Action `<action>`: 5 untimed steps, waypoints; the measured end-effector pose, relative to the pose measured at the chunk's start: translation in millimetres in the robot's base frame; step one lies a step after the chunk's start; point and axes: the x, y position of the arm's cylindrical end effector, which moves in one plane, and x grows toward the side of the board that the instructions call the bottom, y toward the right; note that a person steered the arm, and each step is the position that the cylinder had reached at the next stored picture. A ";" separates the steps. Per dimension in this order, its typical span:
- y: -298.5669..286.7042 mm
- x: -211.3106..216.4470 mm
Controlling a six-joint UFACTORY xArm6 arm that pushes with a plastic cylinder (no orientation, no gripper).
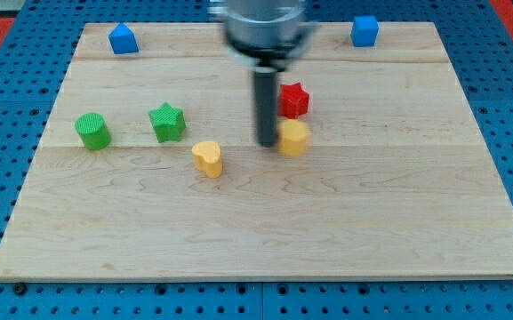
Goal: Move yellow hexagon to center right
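Note:
The yellow hexagon (294, 138) sits just right of the board's middle, directly below the red star (293, 100). My tip (267, 143) is at the hexagon's left side, touching or nearly touching it. The dark rod rises from there to the arm's blurred body at the view's top.
A yellow heart-shaped block (208, 158) lies left of my tip. A green star (167, 122) and a green cylinder (92, 132) sit at the left. A blue block (124, 39) is at the top left and a blue cube (364, 30) at the top right. The wooden board (416, 222) rests on a blue pegboard.

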 end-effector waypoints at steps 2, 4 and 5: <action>95.2 1.4; 121.8 13.9; 123.6 -2.4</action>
